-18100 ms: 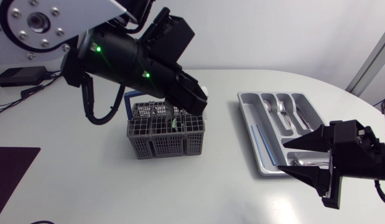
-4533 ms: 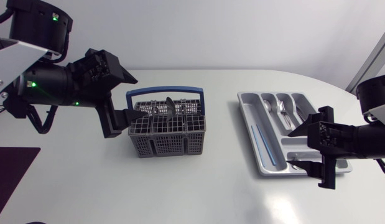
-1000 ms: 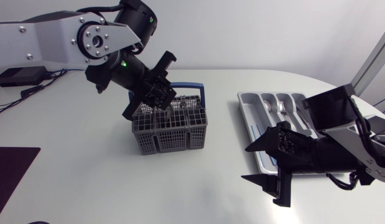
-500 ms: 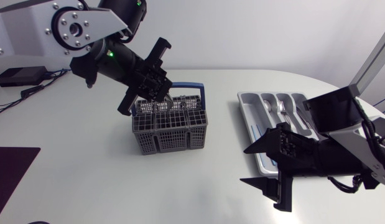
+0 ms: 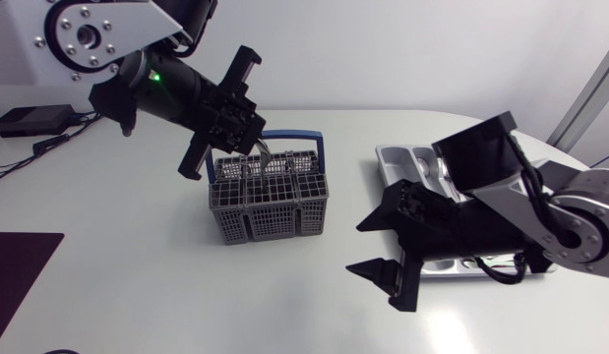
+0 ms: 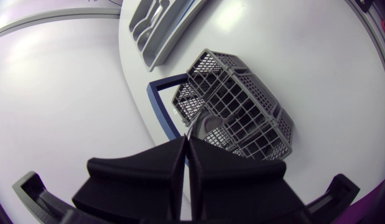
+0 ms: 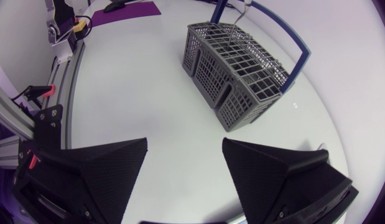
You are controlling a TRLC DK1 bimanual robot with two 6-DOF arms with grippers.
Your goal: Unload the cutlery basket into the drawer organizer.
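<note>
A spoon [image 5: 269, 155] [image 6: 203, 121] is being held by its bowl between the pressed-together fingers of the left gripper [image 5: 251, 136] [image 6: 186, 140], directly above the rear row of the cutlery basket [image 5: 270, 202] [image 6: 242, 106] [image 7: 239, 62]. The spoon's bowl is being kept up at the fingertips, above the basket's rear rim and just inside its blue handle [image 5: 284, 141]. Whether the spoon's handle is clear of the compartment cannot be told. In the right wrist view the spoon's handle [image 7: 241, 15] is being shown rising steeply from the far side of the basket.

The basket itself is being left upright on the white table [image 5: 137, 285].

The right gripper [image 5: 368, 246] [image 7: 185, 146] is being held with its fingers spread wide and nothing between them. It is placed to the right of the basket and a little nearer the table's front edge, apart from it, with the fingertips pointed toward the basket.

The drawer organizer [image 5: 397, 157] [image 6: 161, 18] is lying well apart from the basket on that same right side. It is being largely covered by the right arm. Some silver cutlery [image 5: 437, 169] is being shown in its rear compartments.
</note>
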